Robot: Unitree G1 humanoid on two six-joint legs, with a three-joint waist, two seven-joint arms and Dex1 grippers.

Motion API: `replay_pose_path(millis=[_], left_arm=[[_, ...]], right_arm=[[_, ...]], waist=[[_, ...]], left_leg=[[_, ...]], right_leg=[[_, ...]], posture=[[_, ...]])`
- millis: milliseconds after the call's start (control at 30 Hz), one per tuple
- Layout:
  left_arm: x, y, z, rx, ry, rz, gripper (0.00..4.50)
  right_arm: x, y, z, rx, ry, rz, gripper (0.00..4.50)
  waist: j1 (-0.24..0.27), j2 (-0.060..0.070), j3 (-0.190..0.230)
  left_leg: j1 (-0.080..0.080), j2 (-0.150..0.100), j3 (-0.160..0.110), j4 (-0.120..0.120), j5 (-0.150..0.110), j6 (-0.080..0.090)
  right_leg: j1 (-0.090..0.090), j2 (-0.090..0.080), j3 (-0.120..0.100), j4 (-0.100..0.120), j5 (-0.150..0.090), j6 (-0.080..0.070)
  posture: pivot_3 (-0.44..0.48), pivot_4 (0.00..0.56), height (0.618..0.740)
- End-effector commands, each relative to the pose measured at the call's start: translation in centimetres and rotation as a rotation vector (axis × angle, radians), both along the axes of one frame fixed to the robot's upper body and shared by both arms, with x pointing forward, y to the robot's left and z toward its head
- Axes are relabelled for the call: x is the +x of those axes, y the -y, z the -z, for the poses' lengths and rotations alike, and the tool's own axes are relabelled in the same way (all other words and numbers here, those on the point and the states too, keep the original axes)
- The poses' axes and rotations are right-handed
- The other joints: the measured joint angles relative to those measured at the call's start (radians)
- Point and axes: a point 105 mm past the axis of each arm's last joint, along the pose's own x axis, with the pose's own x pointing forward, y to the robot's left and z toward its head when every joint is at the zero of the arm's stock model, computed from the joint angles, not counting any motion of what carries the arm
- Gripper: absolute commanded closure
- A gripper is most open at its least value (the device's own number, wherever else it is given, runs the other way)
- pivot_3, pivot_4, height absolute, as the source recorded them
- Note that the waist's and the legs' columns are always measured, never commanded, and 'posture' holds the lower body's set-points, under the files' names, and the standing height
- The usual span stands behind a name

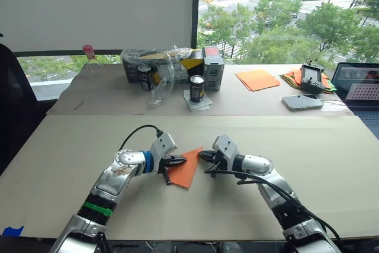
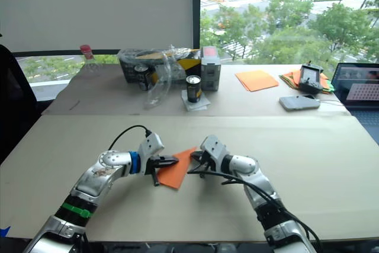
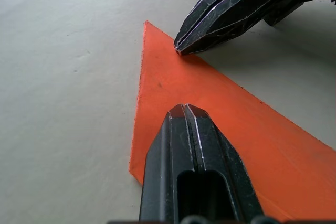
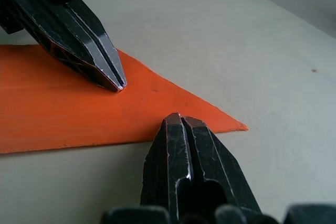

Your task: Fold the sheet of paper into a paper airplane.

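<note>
While both arms reach in over the near table (image 1: 71,146), the sheet of paper (image 1: 185,169) lies flat on it between them, folded into a pointed orange wedge whose tip aims up and toward the robot's right.

The left gripper (image 1: 179,160) has its 2 black fingers pressed together with no gap showing. In the left wrist view those fingers (image 3: 197,150) rest over the orange sheet near its left edge, the tips down on or just above the paper surface; they pinch nothing, and the paper stays flat beneath them.

The right gripper (image 1: 204,156) is closed the same way, its 2 fingers meeting at the tip. In the left wrist view its tip touches the sheet close to the pointed corner. In the right wrist view its own fingers (image 4: 186,156) sit just beside the long edge of the wedge, near the point, with the left gripper's tip resting on the orange surface further along. It too has no grip on the paper.

On the far table a flat stack of orange sheets (image 1: 257,79) lies near a multicoloured paper bundle (image 1: 293,79), a phone (image 1: 302,102) and a laptop (image 1: 358,84). 2 dark cans (image 1: 197,89) stand by a box and clear plastic wrap (image 1: 163,81).
</note>
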Motion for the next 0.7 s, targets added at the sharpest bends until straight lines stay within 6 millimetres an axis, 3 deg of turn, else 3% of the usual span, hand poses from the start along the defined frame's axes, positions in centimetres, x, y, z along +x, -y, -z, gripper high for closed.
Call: replay_pose_path(millis=[33,433,700], left_arm=[[-0.1,-0.1,1.2,0.030,-0.032,-0.010,4.47],[0.1,0.9,0.9,-0.024,-0.030,-0.018,4.47],[-0.5,1.5,0.6,-0.049,-0.041,-0.006,4.47]], right_arm=[[-2.0,-0.5,2.3,-0.090,-0.072,-0.093,4.50],[-6.1,-1.3,3.5,-0.095,-0.182,-0.231,4.50],[-7.8,-1.4,4.2,-0.140,-0.224,-0.307,4.50]], waist=[[0.001,0.000,0.000],[0.001,0.000,-0.001],[0.000,0.000,-0.002]], left_leg=[[0.000,0.000,0.000,0.000,0.000,0.000],[0.000,0.000,0.000,0.000,0.000,0.000],[0.001,0.000,0.000,-0.002,0.000,0.000]], right_leg=[[0.000,0.000,0.000,0.000,0.000,0.000],[0.001,0.000,0.000,-0.001,0.000,0.000],[0.001,0.000,0.000,-0.002,0.000,0.000]], posture=[[0.000,0.150,0.670],[0.000,0.150,0.670],[0.000,0.150,0.670]])
